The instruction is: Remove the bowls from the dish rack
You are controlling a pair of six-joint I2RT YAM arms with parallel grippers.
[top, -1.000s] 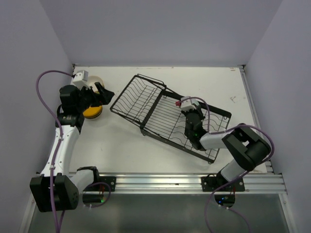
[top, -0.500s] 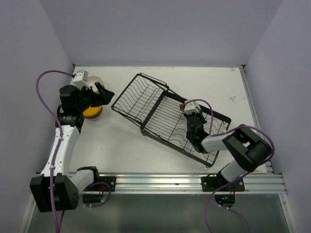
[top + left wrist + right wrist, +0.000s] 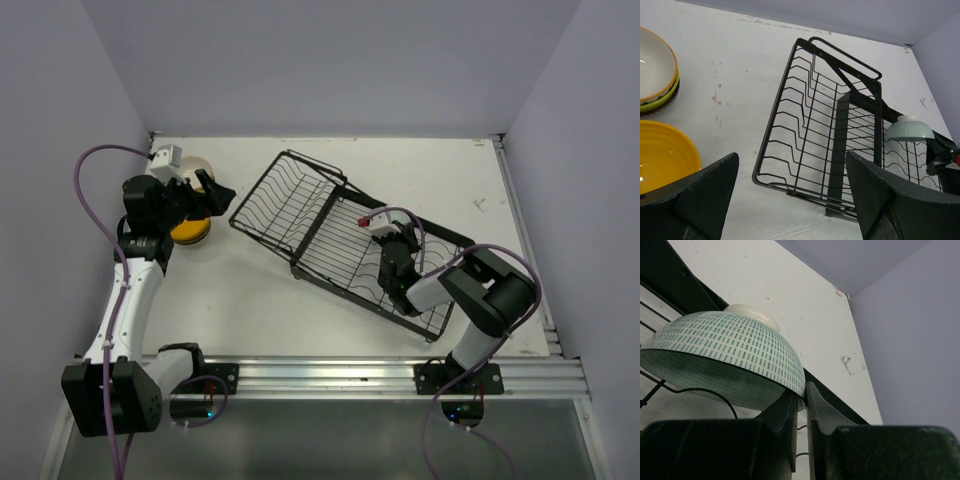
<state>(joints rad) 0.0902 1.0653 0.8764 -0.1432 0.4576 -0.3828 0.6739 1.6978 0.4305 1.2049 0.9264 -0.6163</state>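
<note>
Dish rack [image 3: 318, 228] shifted, white table [image 3: 260, 300], lilac walls [image 3: 330, 60]

White table [image 3: 260, 300], surface matt and lightly scuffed. Back wall [image 3: 330, 60], pale lilac, meets the table's far edge; side walls [image 3: 590, 150] of the same colour close it in left and right. Metal rail [image 3: 340, 376] runs along the near edge. Dark scuff [image 3: 481, 203] lies near the far right corner; smaller brown specks [image 3: 717, 97] show in the left wrist view.
</note>
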